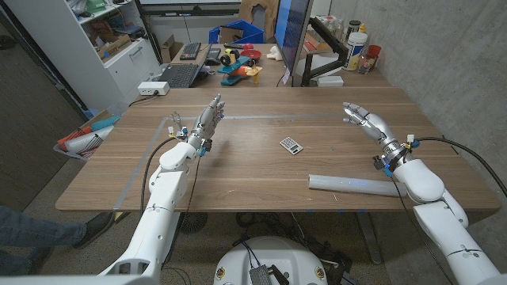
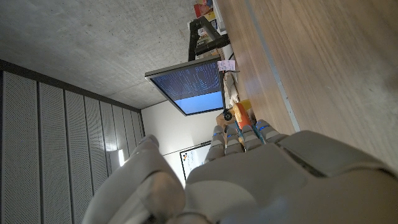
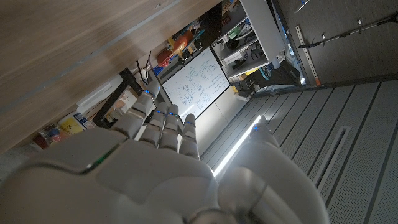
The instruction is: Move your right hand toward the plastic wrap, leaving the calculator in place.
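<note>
**A:** What lies on the counter [image 1: 238, 170], and where?

**B:** In the head view a small calculator [image 1: 291, 145] sits just right of the frame's middle. A long white roll of plastic wrap [image 1: 352, 184] lies lower right, near the counter's front edge, lengthwise across the frame. The two are apart, nothing touching either.

**A:** And the right hand?

**B:** The right hand [image 1: 360, 117] hovers in the upper right of the frame, fingers loosely apart and holding nothing. Its forearm passes just past the roll's right end, so the hand itself sits beyond the wrap, toward the far side.

**A:** Why does that matter?

**B:** As I judge it, the hand must draw back and down-frame to reach the roll. The calculator is off to the left of that path, so it should stay undisturbed.

**A:** The left hand?

**B:** The left hand [image 1: 208, 120] is raised at upper left, fingers extended together, empty, apparently waiting well clear.
</note>
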`<state>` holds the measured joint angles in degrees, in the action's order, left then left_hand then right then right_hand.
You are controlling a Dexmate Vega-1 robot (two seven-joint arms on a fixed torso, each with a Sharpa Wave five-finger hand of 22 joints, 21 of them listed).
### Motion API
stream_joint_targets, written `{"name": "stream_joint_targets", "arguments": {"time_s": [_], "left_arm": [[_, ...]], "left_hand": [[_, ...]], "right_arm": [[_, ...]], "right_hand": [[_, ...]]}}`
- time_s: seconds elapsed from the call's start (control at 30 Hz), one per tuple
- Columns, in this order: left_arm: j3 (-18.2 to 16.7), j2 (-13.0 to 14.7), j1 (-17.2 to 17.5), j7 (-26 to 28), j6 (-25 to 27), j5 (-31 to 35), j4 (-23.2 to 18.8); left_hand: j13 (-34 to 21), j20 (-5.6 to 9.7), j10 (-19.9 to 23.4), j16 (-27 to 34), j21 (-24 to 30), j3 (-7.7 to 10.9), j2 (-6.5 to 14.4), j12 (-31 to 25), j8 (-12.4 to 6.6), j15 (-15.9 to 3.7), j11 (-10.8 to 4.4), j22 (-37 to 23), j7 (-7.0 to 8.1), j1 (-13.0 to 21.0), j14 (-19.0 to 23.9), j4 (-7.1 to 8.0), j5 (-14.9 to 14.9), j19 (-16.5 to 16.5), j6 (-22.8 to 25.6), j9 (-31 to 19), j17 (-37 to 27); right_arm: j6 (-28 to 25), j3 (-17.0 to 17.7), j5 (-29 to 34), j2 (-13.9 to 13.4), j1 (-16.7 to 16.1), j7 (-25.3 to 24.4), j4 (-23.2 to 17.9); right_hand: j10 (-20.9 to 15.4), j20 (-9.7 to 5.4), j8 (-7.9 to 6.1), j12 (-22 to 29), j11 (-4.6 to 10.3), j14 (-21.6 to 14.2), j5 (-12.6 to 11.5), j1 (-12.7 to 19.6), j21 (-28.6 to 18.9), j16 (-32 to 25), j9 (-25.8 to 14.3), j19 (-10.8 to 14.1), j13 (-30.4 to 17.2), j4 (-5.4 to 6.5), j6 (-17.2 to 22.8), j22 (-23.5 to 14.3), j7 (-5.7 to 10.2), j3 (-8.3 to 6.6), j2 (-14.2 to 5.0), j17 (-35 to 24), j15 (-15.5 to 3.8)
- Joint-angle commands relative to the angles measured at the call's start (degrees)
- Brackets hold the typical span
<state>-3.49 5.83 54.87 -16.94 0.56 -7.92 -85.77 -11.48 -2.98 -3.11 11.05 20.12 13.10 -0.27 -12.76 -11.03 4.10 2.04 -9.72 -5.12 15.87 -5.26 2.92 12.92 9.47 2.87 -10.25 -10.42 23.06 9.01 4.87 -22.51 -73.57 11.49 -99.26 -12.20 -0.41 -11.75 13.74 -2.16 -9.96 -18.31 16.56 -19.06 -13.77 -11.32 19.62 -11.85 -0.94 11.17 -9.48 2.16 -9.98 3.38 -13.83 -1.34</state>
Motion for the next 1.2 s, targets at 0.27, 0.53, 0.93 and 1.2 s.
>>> {"name": "stream_joint_targets", "arguments": {"time_s": [0.27,0.53,0.93,1.2], "left_arm": [[-0.2,-0.1,0.1,-0.1,0.1,-0.1,0.2],[-0.5,0.1,0.3,-0.1,0.3,-0.2,-0.3],[-0.5,0.4,-0.1,-0.5,0.1,-0.4,0.0],[-0.6,0.3,-0.4,-0.6,0.0,-0.5,0.3]], "left_hand": [[0.0,-0.10,0.2,0.0,-0.4,0.13,0.4,0.2,0.00,0.01,0.00,-0.4,-0.22,0.1,0.2,-0.43,-0.1,0.0,0.3,-0.1,-0.2],[0.0,-0.05,0.2,0.0,-0.6,0.10,0.4,0.3,0.02,0.01,-0.08,-0.4,-0.24,0.1,0.2,-0.48,-0.1,0.0,0.3,-0.1,-0.2],[0.0,-0.12,0.2,0.0,-0.9,0.03,0.5,0.3,0.03,-0.02,-0.05,-0.4,-0.22,0.1,0.2,-0.56,-0.2,-0.1,0.4,-0.1,-0.1],[0.0,-0.10,0.2,0.0,-1.1,-0.01,0.5,0.3,0.04,0.02,-0.03,-0.4,-0.24,0.0,0.2,-0.61,-0.2,-0.2,0.4,-0.1,-0.1]], "right_arm": [[2.9,0.6,3.6,1.7,-2.6,-2.8,-1.5],[3.6,0.8,5.8,2.2,-3.5,-3.9,-2.6],[4.7,1.6,9.8,3.2,-5.2,-6.4,-4.0],[4.2,2.3,11.1,4.3,-6.6,-7.6,-5.3]], "right_hand": [[-1.5,-0.33,-0.91,0.1,0.80,-1.5,-0.9,0.4,0.6,-0.4,-0.2,1.6,-0.2,-0.39,1.7,-0.1,0.68,-0.30,-0.61,0.2,-0.70],[-1.9,-0.42,-1.03,0.2,0.71,-1.7,-1.2,0.5,0.8,-0.4,-0.3,1.9,-0.2,-0.51,2.2,-0.1,1.04,-0.26,-0.56,0.3,-0.93],[-2.6,-0.55,-1.04,0.2,1.21,-2.3,-1.5,0.6,1.2,-0.5,-0.3,2.4,-0.3,-0.67,2.4,-0.1,1.41,-0.15,-0.41,0.4,-1.31],[-3.0,-0.83,-1.07,0.2,1.65,-2.6,-1.8,0.7,1.4,-0.5,-0.3,2.7,-0.3,-0.80,2.7,-0.1,1.75,-0.06,-0.27,0.5,-1.51]]}}
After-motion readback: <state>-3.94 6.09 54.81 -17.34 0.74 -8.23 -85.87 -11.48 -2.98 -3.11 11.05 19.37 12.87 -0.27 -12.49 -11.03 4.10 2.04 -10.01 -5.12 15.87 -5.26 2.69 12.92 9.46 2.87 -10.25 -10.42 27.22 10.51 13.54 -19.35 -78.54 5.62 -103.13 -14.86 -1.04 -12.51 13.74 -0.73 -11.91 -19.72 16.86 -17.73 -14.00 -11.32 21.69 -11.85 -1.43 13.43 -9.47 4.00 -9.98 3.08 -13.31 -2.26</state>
